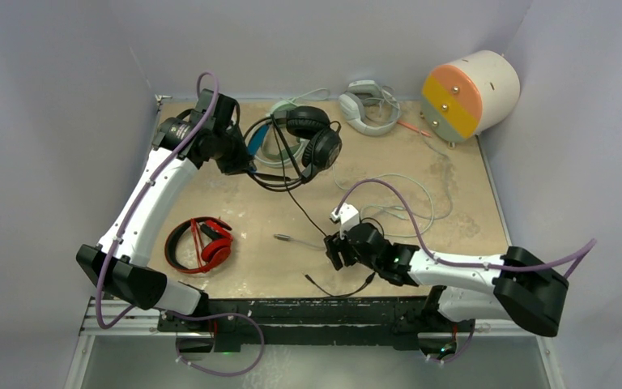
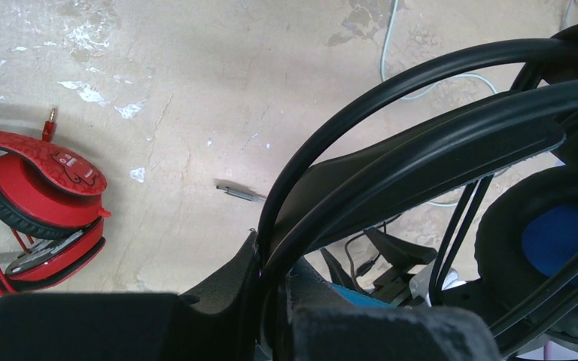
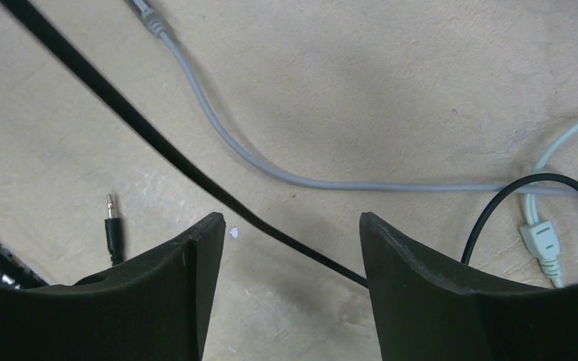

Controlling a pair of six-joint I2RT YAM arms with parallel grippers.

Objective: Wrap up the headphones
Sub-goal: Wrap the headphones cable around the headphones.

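Nearest me in the top view, the right tool [image 1: 334, 251] hangs low over the table [image 1: 259, 271], well in front of the black headset [image 1: 314, 138]. Left tool [image 1: 236, 156] is clamped tight on that headset's band, on its left side, with the ear cups off to the right. Mint headset [image 1: 279, 112] sits just behind the black headset, partly hidden by it. Red headset [image 1: 202, 245] lies well in front and to the left. Grey-white headset [image 1: 368, 107] is behind and to the right. Black cable [image 1: 304, 203] trails forward from the black headset toward the right tool.

Left wrist view: the black headset [image 2: 421, 143] fills the frame close up, its blue cup [image 2: 564, 233] at the right. Red headset [image 2: 38, 195] lies far to its left, with a grey plug [image 2: 237, 192] between them.

Right wrist view: the right tool [image 3: 290, 222] stands wide, gripping nothing. Black cable [image 3: 158, 143] slants through the gap between the fingers [image 3: 188, 286]. Grey cable [image 3: 271, 169] curves beyond it, and a jack plug [image 3: 111, 226] lies by the left finger.
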